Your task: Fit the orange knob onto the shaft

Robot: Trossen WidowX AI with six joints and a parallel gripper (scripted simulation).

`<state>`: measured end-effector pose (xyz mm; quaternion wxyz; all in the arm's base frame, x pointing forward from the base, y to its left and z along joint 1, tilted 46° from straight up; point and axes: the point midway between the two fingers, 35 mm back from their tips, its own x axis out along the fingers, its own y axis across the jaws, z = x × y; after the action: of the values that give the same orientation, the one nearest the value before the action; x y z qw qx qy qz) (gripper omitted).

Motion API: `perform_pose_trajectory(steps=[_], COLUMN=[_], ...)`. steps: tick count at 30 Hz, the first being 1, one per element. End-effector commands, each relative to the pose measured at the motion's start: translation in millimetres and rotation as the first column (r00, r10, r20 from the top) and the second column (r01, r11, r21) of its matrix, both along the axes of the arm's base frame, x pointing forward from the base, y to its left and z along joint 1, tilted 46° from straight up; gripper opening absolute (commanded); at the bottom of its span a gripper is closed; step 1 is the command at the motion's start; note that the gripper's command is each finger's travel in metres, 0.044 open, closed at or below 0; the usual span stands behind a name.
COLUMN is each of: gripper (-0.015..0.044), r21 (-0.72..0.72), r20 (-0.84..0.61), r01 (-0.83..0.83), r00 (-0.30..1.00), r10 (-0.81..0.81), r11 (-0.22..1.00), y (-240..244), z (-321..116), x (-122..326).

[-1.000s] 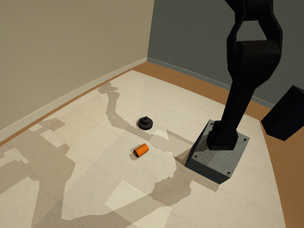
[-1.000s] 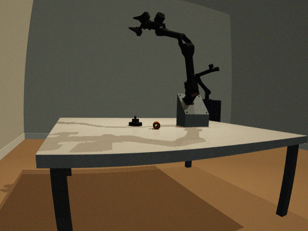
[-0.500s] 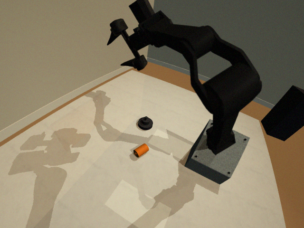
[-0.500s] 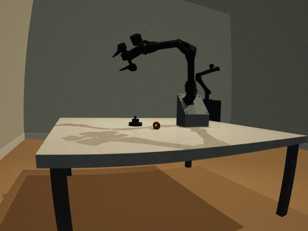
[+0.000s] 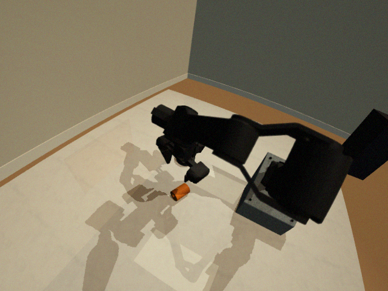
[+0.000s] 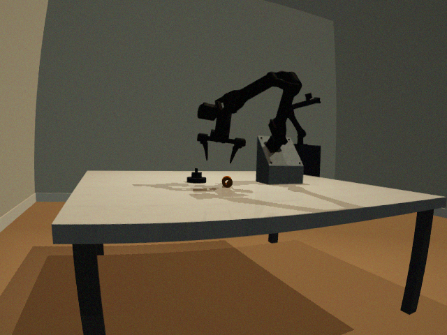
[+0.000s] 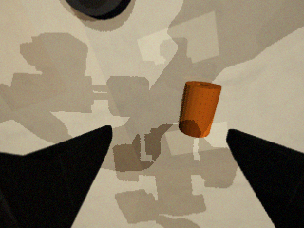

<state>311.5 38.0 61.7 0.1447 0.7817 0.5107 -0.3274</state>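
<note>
The orange knob [image 5: 180, 191] [image 6: 227, 176] [image 7: 200, 109] lies on its side on the table, with a round open end facing the exterior camera. My gripper [image 5: 177, 171] [image 6: 218, 161] [image 7: 168, 132] is open and empty, pointing down above the table. In the wrist view the knob lies between the lines of the fingers, nearer the right finger and a little beyond the tips. The dark round pedestal [image 6: 196, 179] [image 7: 100, 6] stands left of the knob in the exterior view, its shaft [image 6: 195, 169] upright and bare. In the top view the gripper mostly hides it; the shaft's flat side cannot be made out.
The arm's grey wedge-shaped base [image 5: 263, 217] [image 6: 279, 174] stands on the table [image 5: 46, 219] [image 6: 126, 209] to the right of the knob. A black box [image 5: 368, 147] [image 6: 312, 158] is behind the base. Arm shadows fall across the table around the knob.
</note>
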Motion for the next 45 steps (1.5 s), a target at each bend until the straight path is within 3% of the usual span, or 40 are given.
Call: perform_pose_trajectory(steps=[1,43,45], gripper=[0.0440,0.0440,0.0387], r21=[-0.003,0.001,0.001], r20=[-0.120,-0.120,-0.120], r01=[-0.036,-0.036,-0.036], r00=[0.992,0.992,0.992], r10=[0.035,0.036,0.036], r11=[0.999,0.999,0.999], y=[19.7,69.9,69.9], z=[-9.2,-57.1,-57.1], x=[-30.2,-19.8,-19.8])
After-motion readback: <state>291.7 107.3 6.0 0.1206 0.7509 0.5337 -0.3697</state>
